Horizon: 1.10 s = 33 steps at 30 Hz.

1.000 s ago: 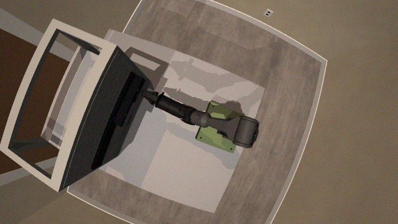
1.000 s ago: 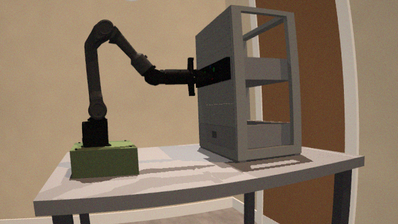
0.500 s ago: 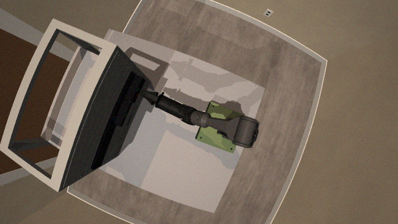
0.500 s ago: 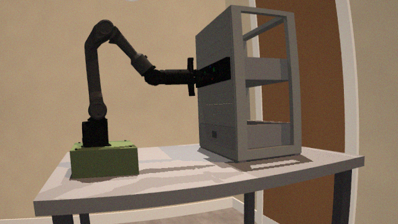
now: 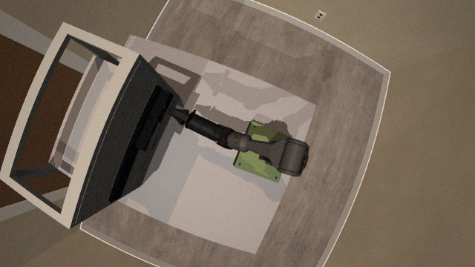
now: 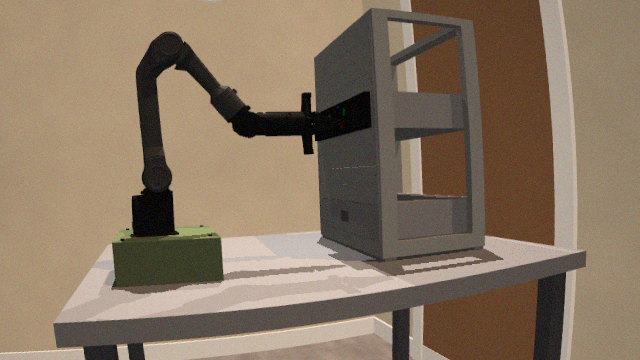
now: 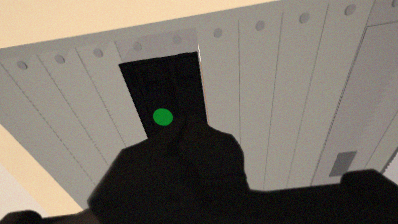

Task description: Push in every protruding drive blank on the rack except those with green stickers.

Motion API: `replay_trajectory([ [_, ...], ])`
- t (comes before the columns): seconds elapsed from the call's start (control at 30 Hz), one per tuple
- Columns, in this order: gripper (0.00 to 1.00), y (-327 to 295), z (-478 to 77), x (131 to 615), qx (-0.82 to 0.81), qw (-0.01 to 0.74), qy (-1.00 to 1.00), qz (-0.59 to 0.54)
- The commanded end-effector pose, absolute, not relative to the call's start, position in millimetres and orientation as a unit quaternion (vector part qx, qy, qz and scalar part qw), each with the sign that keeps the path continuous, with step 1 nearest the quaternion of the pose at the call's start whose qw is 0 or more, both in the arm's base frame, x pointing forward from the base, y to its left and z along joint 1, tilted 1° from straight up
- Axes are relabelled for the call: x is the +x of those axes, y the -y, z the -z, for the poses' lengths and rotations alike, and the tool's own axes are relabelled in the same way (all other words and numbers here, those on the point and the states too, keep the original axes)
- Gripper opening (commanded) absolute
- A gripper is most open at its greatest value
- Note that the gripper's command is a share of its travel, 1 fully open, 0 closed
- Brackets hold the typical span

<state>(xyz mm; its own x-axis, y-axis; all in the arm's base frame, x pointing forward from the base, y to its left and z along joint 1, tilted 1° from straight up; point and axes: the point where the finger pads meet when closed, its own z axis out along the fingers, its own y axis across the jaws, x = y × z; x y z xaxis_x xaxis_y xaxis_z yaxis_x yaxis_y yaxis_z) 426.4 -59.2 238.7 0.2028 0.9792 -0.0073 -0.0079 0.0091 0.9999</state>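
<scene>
The grey rack (image 6: pixel 393 135) stands on the table with a black band of drive blanks (image 6: pixel 345 116) across its front, carrying small green and red stickers. From above, the blanks (image 5: pixel 154 119) stick out a little from the rack's dark front. My gripper (image 6: pixel 314 125) is shut and empty, with its tip against the left end of the band; the overhead view shows it (image 5: pixel 175 112) touching the blanks. In the wrist view my shut fingers (image 7: pixel 192 132) press on the black face (image 7: pixel 162 95) just right of and below a green sticker (image 7: pixel 163 117). The spot under the fingertips is hidden.
The arm's green base block (image 6: pixel 167 255) sits at the table's left end, apart from the rack. The rack's lower front has grey closed panels (image 6: pixel 350 200). The rack's rear stands near the table's far edge (image 5: pixel 44 122).
</scene>
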Motion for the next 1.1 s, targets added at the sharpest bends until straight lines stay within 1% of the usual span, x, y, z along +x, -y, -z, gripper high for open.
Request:
replay_trajectory([
  [0.0,0.0,60,-237,429,0.545,0.552,-0.447,-0.446],
  [1.07,0.0,63,-237,446,0.545,0.552,-0.447,-0.446],
])
